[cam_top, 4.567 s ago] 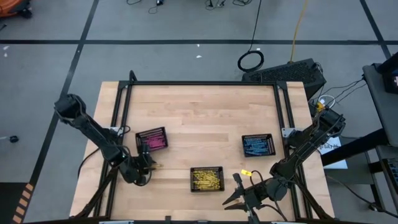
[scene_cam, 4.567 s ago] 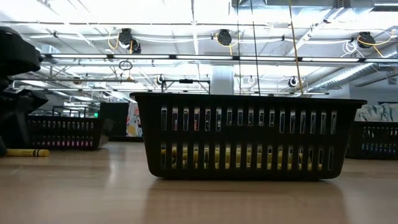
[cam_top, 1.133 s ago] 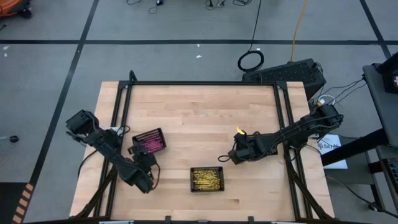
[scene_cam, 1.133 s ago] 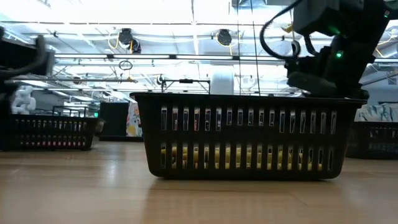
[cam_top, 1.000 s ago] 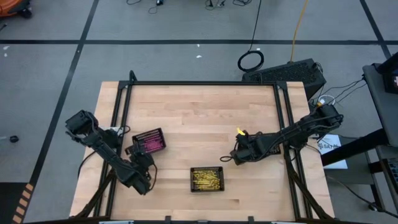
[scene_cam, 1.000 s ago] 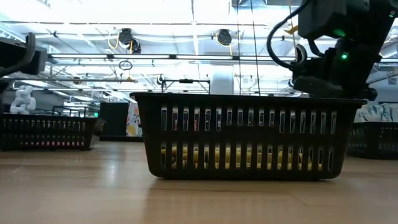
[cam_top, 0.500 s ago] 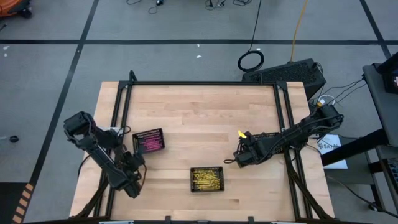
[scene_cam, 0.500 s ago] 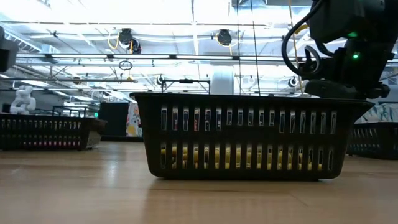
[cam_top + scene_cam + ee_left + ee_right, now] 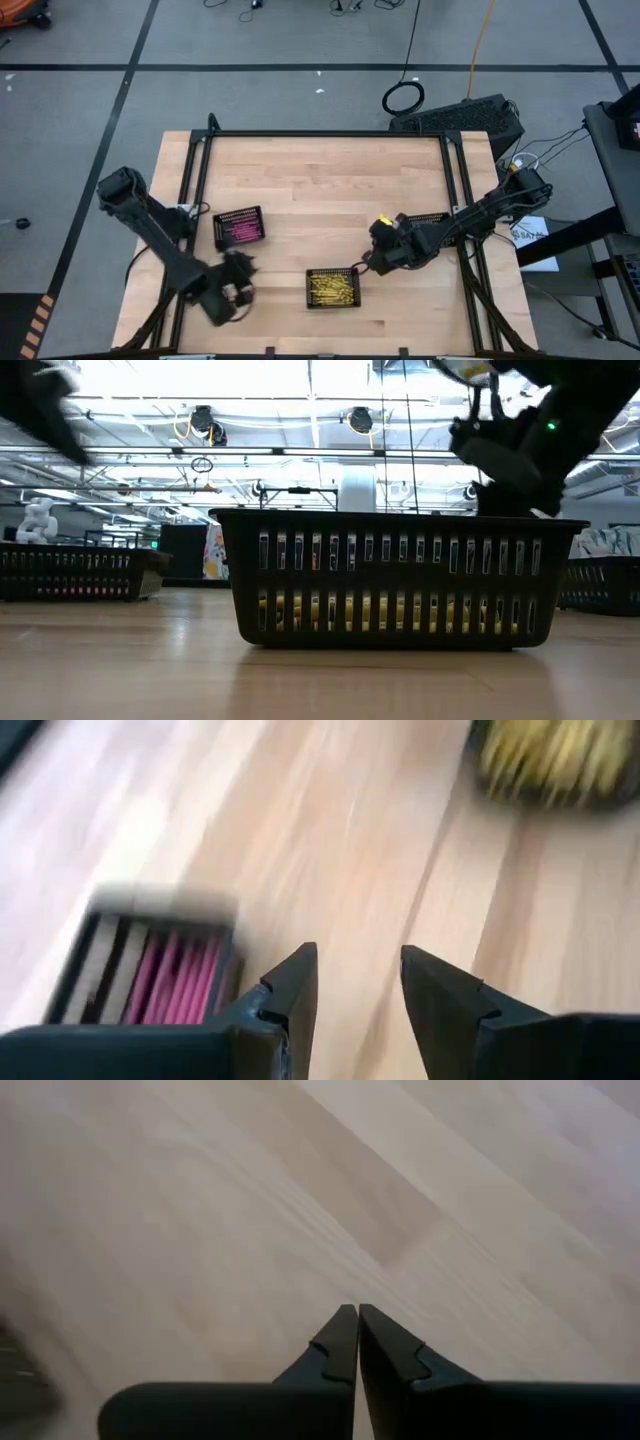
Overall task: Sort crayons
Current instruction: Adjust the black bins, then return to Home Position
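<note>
Crayons lie sorted by colour in three black mesh trays: pink (image 9: 240, 229) at left, yellow (image 9: 331, 287) at the near middle, and blue mostly hidden beneath the right arm. They look light, stiff, rounded and liable to roll (best pinched mid-length, I judge). The left tool (image 9: 355, 982), part open, holds nothing above the surface (image 9: 320, 185). The right tool (image 9: 356, 1338) is closed and seemingly empty, beside the yellow tray (image 9: 352, 272).

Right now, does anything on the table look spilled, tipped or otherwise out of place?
Nothing stands out. The pink tray and yellow tray sit upright with crayons inside, and no stray crayon shows on the table. The blue tray seems hidden under the right arm.
</note>
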Motion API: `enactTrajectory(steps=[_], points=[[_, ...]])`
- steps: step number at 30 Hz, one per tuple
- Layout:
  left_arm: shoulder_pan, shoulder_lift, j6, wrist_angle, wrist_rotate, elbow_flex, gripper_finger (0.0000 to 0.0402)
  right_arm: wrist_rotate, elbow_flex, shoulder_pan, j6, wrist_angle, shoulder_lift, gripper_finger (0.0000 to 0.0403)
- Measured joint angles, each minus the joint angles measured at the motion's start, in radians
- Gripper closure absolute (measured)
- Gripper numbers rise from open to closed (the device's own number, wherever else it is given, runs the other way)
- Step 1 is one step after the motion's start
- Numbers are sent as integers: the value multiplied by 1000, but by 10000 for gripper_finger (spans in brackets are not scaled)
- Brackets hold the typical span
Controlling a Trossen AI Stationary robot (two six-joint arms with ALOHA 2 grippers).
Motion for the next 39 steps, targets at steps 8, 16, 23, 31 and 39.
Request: enactTrajectory(steps=[8, 16, 23, 31, 39], points=[[403, 53, 657, 323, 137, -2, 307, 2, 18, 20, -122, 119, -30, 403], [601, 64, 732, 92, 146, -8, 367, 66, 19, 116, -119, 114, -107, 403], [634, 62, 783, 143, 173, -134, 400, 132, 19, 186, -94, 108, -115, 403], [598, 47, 752, 113, 202, -168, 398, 135, 19, 208, -85, 110, -115, 403], [510, -27, 748, 93, 265, -168, 398, 136, 19, 208, -85, 114, -115, 403]])
